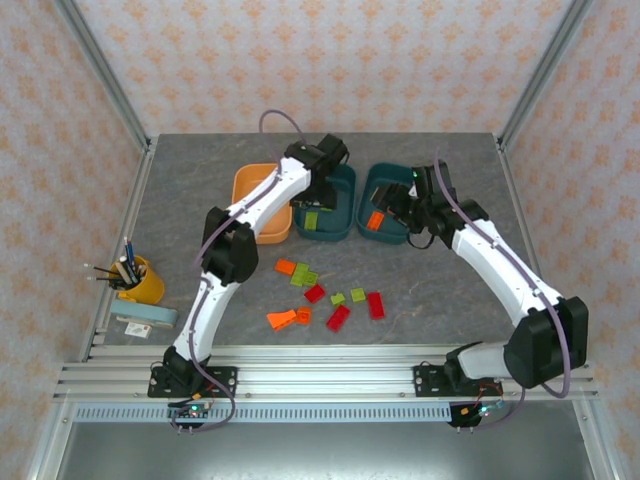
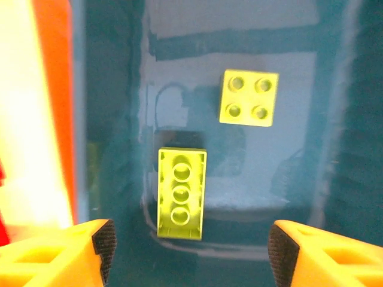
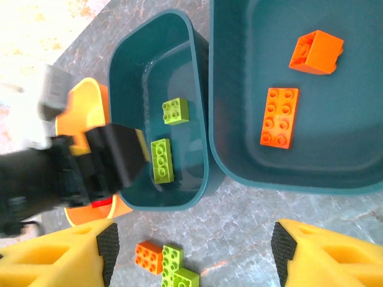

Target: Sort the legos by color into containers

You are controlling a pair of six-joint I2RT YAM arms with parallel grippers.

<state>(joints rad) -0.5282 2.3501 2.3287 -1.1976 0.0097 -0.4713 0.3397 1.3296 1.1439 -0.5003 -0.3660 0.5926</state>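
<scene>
While left gripper (image 2: 191, 251) gapes above teal tray (image 2: 338, 149), two green legos (image 2: 181, 192) inside.

- The left claw (image 2: 190, 254) hangs over a dark teal plastic tray (image 2: 114, 119). Its yellow fingers (image 2: 54, 257) sit in the bottom corners, spread wide with nothing between them.
- A square yellow-green translucent brick (image 2: 248, 97) with four studs lies flat on the tray floor, upper right.
- An oblong yellow-green translucent brick (image 2: 181, 192) lies below and left of it, apart, hollow underside up.
- The blurred wall of a light orange plastic tray (image 2: 48, 119) runs along the left edge.
</scene>
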